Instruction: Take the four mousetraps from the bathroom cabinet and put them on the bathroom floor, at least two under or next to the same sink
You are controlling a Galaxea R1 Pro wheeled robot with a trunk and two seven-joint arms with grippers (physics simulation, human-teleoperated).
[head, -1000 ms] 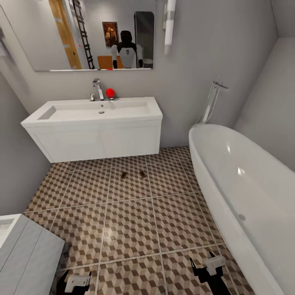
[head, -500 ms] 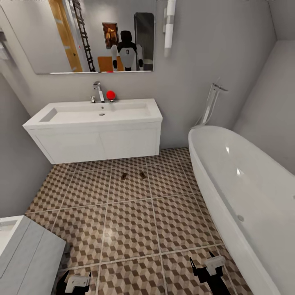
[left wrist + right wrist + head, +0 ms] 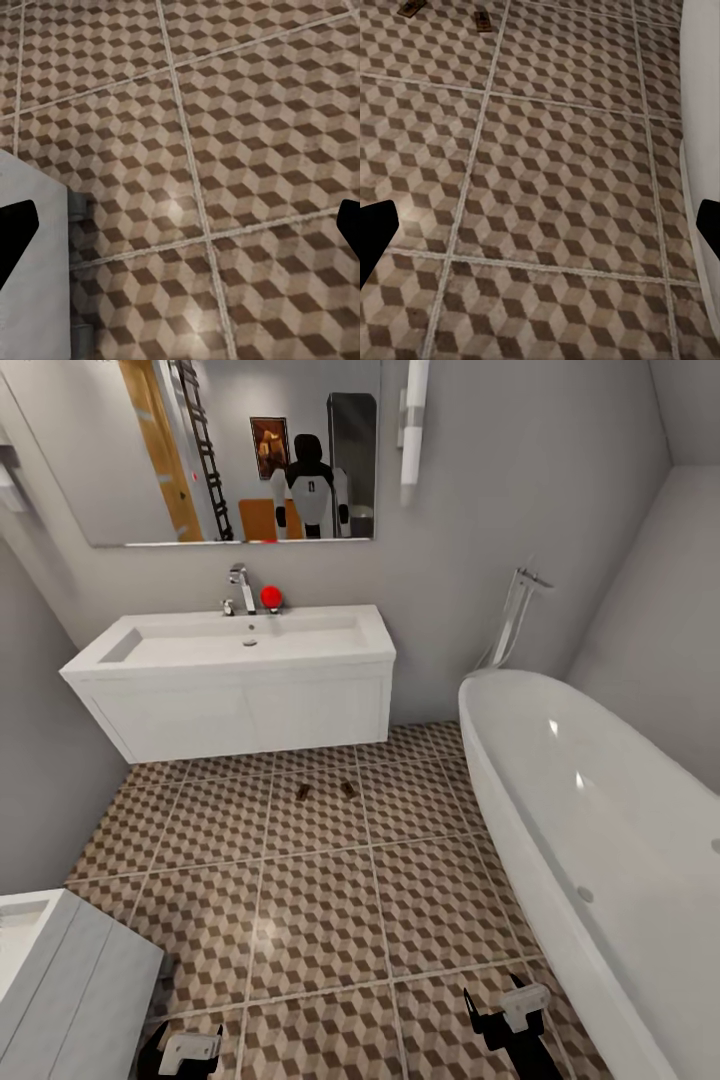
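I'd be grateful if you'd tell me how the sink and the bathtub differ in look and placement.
The sink is a shallow rectangular basin on a boxy white vanity against the mirror wall; the bathtub is a deep, rounded oval tub along the right-hand wall. The sink carries a short chrome tap behind the basin; the bathtub has a tall slim filler at its far end. The two mousetraps on the bathroom floor lie nearer the sink. Both fixtures are white.

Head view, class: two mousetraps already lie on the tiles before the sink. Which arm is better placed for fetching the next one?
Neither clearly: the left gripper and right gripper both hang low, jaws open and empty. The mousetraps lie on the bathroom floor by the sink.
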